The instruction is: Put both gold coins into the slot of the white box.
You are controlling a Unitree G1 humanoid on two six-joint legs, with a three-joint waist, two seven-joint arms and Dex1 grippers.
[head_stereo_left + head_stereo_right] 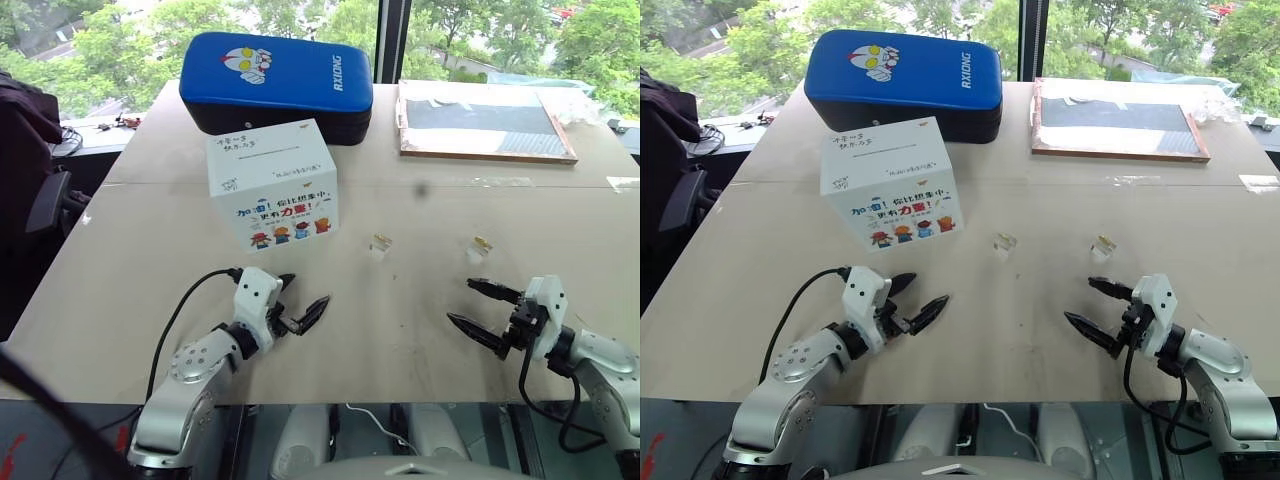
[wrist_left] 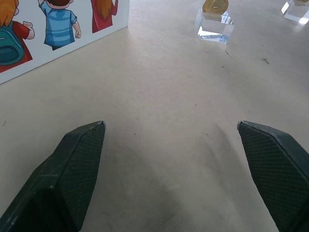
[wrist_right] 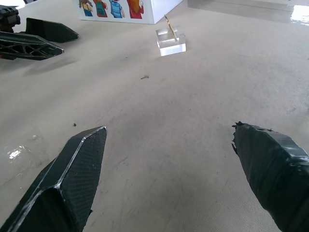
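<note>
Because each of the gold coins (image 1: 381,239) (image 1: 481,242) stands on edge in a clear holder (image 1: 379,248) at the white box's (image 1: 274,198) four o'clock, the wide-open, empty left gripper (image 1: 300,302) and right gripper (image 1: 482,307) risk toppling a holder or missing the top slot (image 1: 268,153).

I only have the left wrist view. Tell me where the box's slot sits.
Observer: The slot runs across the top face of the white box, beside small handwriting.
Operator: Give me the right gripper's state.
Observer: The right gripper is open, holding nothing, low over the table.
Operator: Say what is behind the box.
Observer: A blue padded case lies right behind it; I cannot tell whether they touch.
</note>
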